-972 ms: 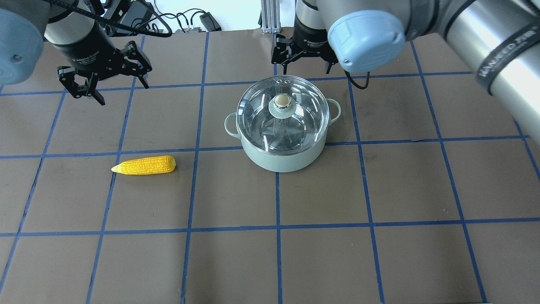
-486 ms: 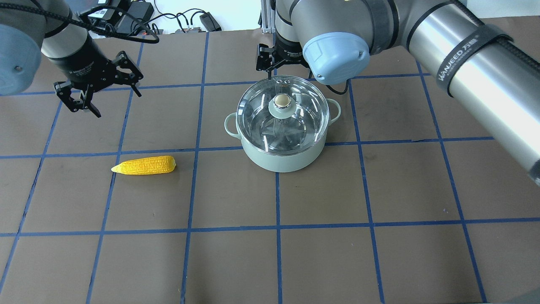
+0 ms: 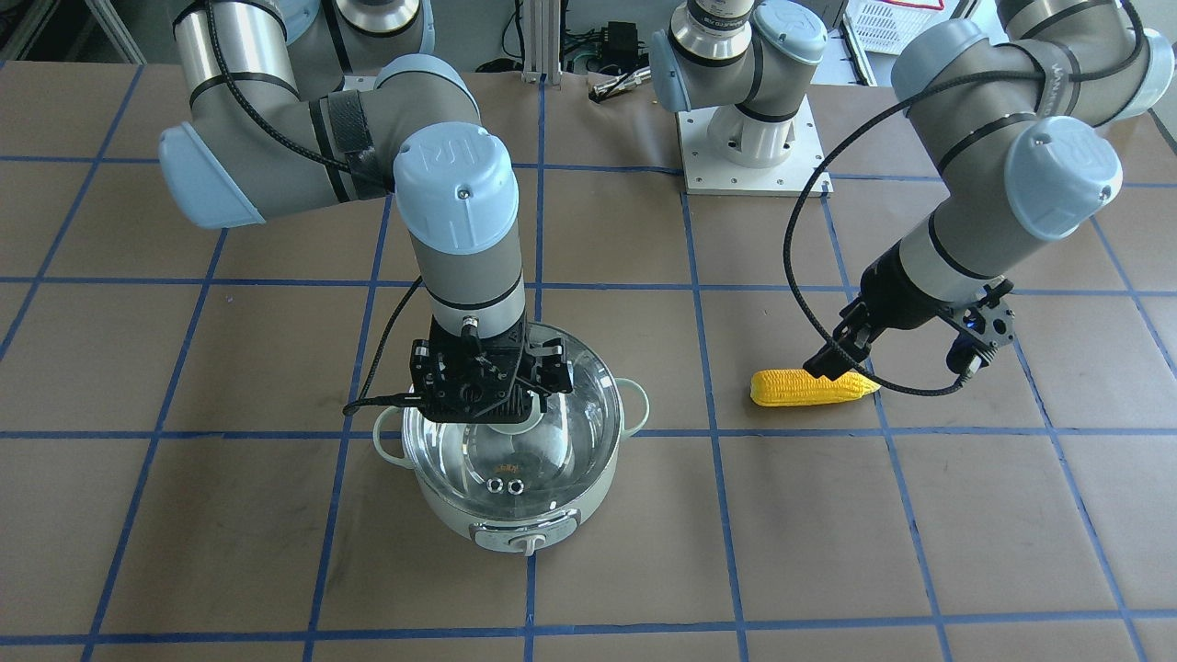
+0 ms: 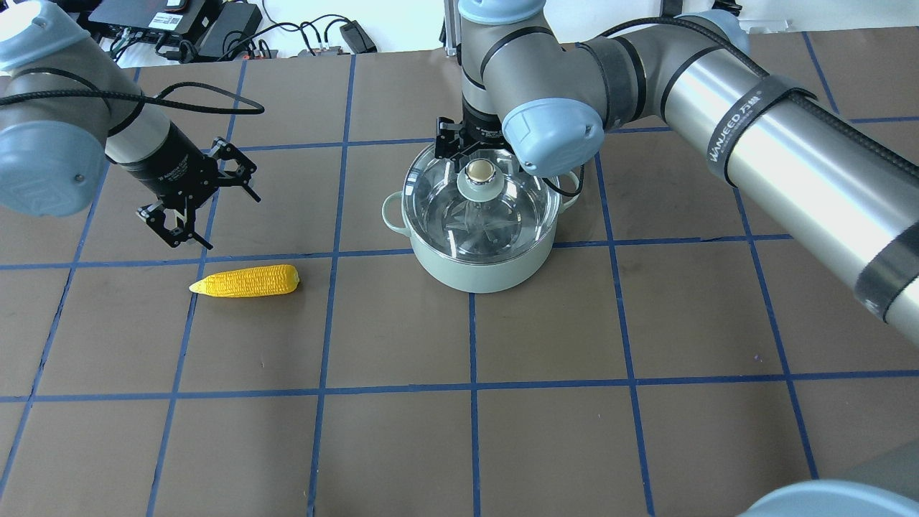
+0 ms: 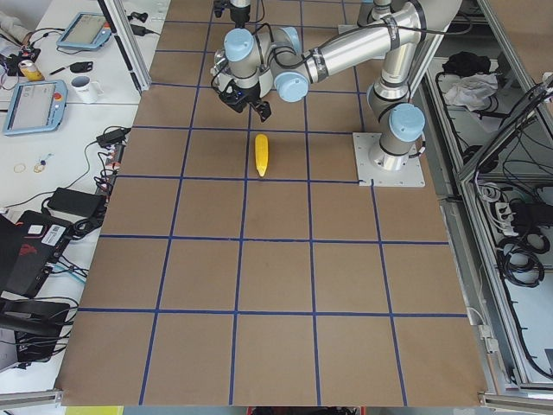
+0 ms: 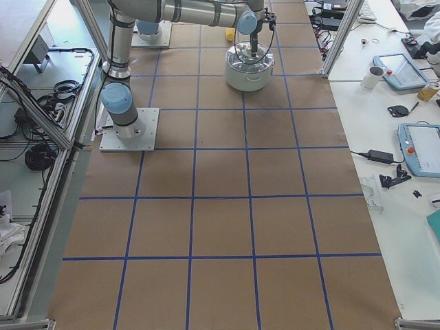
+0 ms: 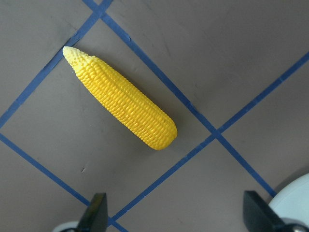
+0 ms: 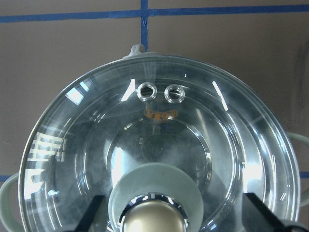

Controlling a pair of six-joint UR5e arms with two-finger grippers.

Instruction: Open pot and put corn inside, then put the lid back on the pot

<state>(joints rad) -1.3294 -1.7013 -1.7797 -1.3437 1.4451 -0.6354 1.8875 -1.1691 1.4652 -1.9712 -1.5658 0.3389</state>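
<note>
Brown paper gridded with blue tape covers the desk. Near its middle stands the mint-green electric pot, the glass lid seated on it. The right tool hangs over the lid, fingers spread wide either side of the beige knob, not touching it. The yellow corn lies flat, well apart from the pot; the left tool hovers released just beyond it.

Left arm: elbow bent, wrist tilted downward.
Left gripper: jaws spread wide, nothing between them.
Right arm: stretched long, wrist vertical.
Right gripper: points straight down, jaws apart; fingertips partly hidden, seemingly gripping nothing.
</note>
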